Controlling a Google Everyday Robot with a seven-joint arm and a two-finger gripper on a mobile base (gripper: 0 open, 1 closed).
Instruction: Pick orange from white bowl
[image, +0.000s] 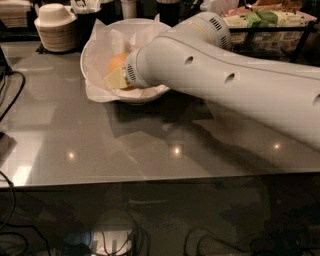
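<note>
The white bowl (95, 55), lined with crinkled white paper, stands at the back left of the grey table. My gripper holds an orange (119, 62) inside it. My white arm reaches in from the right, and my gripper (116, 79) is down inside the bowl, closed on the orange. The wrist hides most of the gripper and the right half of the bowl.
A stack of small cream bowls (55, 27) stands behind the white bowl at the left. A black wire basket with packets (270, 25) is at the back right. Cables (12, 90) hang at the table's left edge. The glossy table (150, 145) stretches toward the front.
</note>
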